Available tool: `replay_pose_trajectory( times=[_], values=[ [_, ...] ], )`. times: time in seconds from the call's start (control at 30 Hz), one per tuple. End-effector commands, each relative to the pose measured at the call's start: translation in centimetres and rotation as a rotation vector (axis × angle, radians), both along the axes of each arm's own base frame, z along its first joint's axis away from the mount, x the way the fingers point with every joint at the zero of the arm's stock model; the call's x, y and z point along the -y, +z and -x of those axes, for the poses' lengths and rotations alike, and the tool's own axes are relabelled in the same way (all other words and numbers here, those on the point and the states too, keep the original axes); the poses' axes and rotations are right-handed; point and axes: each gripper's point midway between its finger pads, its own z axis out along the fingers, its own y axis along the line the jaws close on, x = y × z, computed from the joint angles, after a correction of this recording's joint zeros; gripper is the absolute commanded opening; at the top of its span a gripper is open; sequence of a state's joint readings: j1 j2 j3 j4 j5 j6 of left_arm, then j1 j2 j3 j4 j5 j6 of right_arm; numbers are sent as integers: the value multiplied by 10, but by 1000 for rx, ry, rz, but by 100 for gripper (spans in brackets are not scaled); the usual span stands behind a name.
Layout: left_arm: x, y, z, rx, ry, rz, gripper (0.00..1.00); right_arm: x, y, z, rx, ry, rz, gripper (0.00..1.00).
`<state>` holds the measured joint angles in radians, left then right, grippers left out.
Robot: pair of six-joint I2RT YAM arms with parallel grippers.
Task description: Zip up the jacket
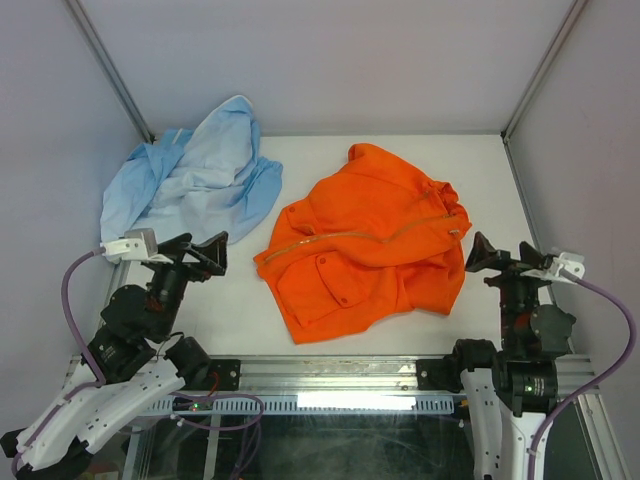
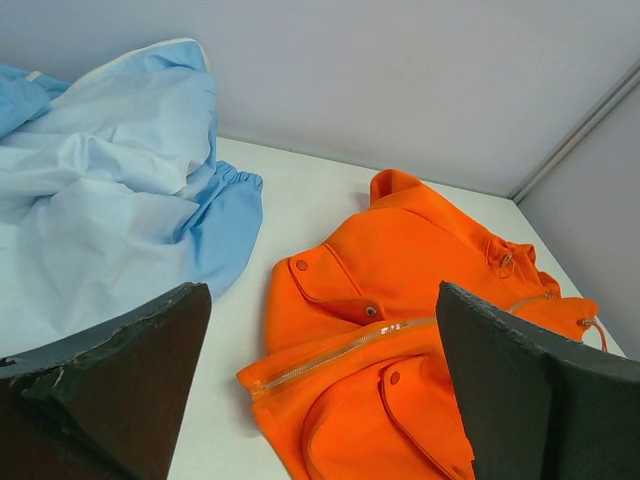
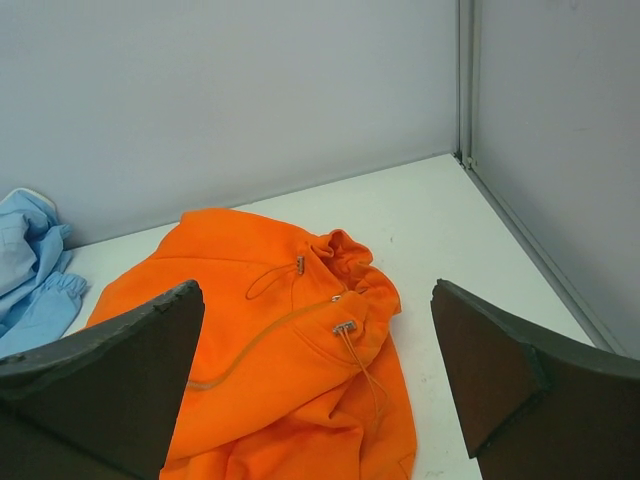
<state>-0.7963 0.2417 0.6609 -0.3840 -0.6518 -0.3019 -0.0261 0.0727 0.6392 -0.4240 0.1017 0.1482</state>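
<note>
**Top external view: jacket lies mid-table, both pincers spread and holding nothing**

Top external view gives us the white table (image 1: 450, 170), walled on three sides by pale panels. On it the orange jacket (image 1: 365, 240) lies crumpled, a little right of centre, its collar end toward the right wall and its hem end toward the left. A light blue cloth (image 1: 195, 180) is heaped at the far left corner, near the jacket but not touching it.

We see the left gripper (image 1: 215, 255) above the table's near left edge, left of the jacket and apart from it. Its dark fingers (image 2: 120, 380) stand wide apart with nothing between them. The right gripper (image 1: 474, 254) sits just right of the jacket's near right edge, also wide open and empty. It does not touch the fabric.

A pale zipper (image 1: 340, 237) runs across the jacket from left to right. We cannot tell how far it is closed. Just nearer than the zipper is a patch pocket (image 1: 340, 280). Small snaps (image 2: 301, 265) dot the front, and a drawcord (image 3: 350, 345) with a toggle trails from the collar.
</note>
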Motion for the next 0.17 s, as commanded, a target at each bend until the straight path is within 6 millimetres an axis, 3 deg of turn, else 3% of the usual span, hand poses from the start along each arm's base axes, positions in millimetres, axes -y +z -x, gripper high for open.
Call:
replay_pose_trajectory(
  times=[0.0,0.13],
  values=[
    [-10,6,-2,15,51,5,99,-1,18,2,76,9,18,99],
    [-12,6,-1,17,57,8,99,-4,18,0,74,23,25,99]
  ],
)
